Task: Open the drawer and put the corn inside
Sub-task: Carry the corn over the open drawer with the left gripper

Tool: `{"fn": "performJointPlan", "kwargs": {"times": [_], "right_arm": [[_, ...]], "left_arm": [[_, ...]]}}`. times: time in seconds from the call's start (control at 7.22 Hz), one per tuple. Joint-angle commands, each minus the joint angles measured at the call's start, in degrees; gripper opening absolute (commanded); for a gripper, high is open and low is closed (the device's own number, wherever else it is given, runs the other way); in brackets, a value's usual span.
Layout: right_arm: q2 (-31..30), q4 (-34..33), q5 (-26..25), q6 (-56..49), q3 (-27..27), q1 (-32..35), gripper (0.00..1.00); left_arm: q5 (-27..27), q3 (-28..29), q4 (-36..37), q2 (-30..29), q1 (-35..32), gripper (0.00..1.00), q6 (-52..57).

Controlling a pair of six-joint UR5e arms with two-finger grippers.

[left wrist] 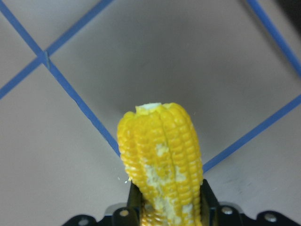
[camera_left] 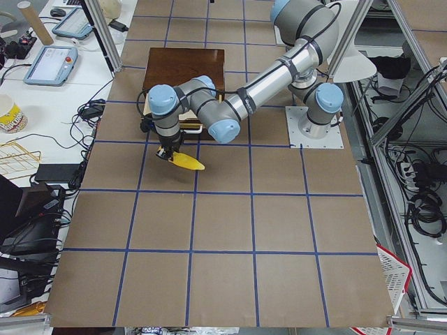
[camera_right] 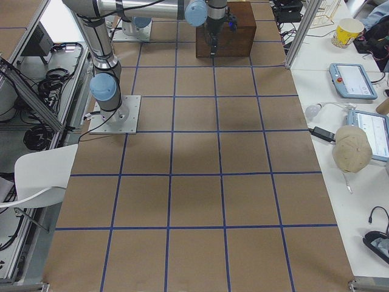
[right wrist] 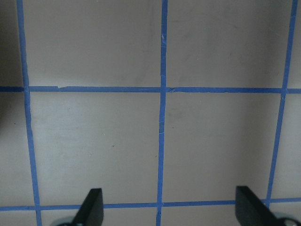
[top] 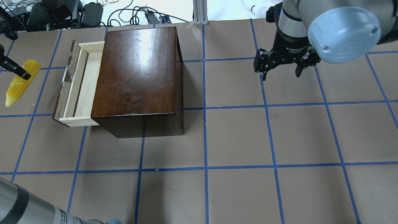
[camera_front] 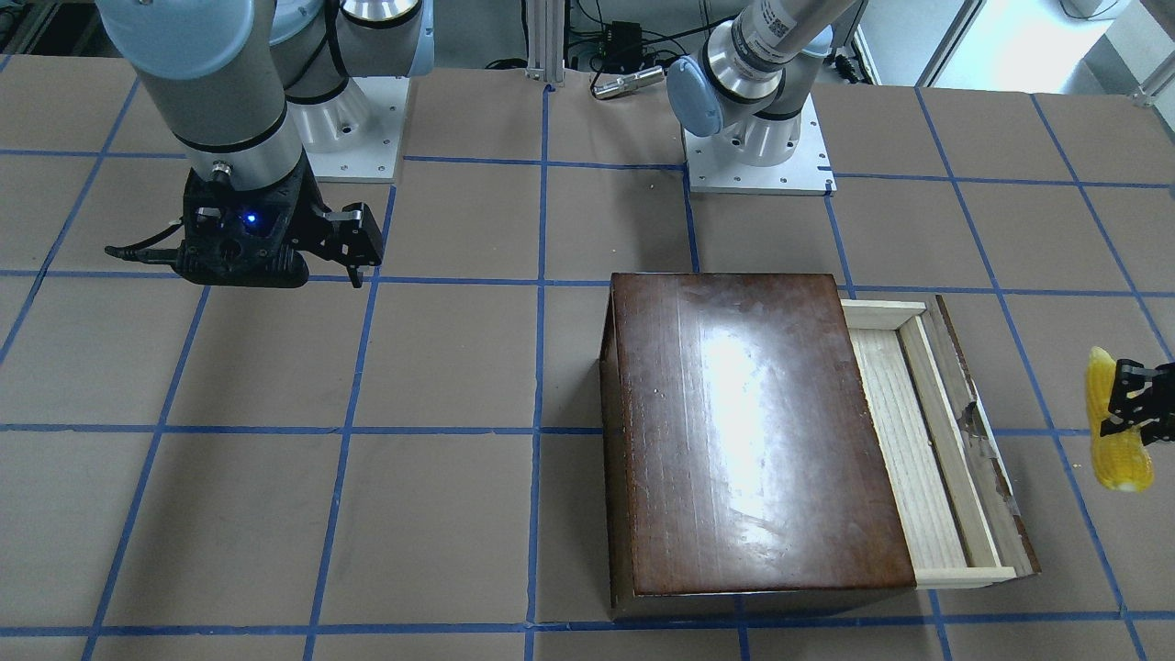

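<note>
The dark-brown wooden box (top: 138, 77) stands on the table with its drawer (top: 79, 84) pulled out on its left side; the pale tray (camera_front: 909, 459) is empty. My left gripper (top: 21, 73) is shut on the yellow corn (top: 21, 81) and holds it above the table, left of the drawer's chipped front panel (camera_front: 987, 441). The corn also shows in the front-facing view (camera_front: 1115, 422), the exterior left view (camera_left: 187, 162) and the left wrist view (left wrist: 162, 160). My right gripper (top: 281, 73) is open and empty, far to the right of the box, with its fingertips (right wrist: 94, 202) over bare table.
The table (top: 236, 137) is brown paper with blue tape grid lines. The arm bases (camera_front: 757, 156) are bolted on plates at the robot's side. Cables and electronics (top: 62, 12) lie past the far edge behind the box.
</note>
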Motion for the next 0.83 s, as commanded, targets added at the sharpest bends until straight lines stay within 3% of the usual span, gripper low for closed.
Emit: {"fn": "performJointPlan", "kwargs": {"times": [0.0, 0.55, 0.69], "right_arm": [[0.0, 0.0, 0.0, 0.0, 0.0, 0.0, 1.0], [0.0, -0.1, 0.0, 0.0, 0.0, 0.0, 1.0], [0.0, -0.1, 0.0, 0.0, 0.0, 0.0, 1.0]], "left_arm": [[-0.2, 2.5, -5.4, 2.2, -4.6, 0.0, -11.3], [-0.5, 3.2, -9.8, 6.1, -13.5, 0.0, -29.7], [-3.4, 2.6, -9.9, 5.9, -14.5, 0.0, -35.0]]}}
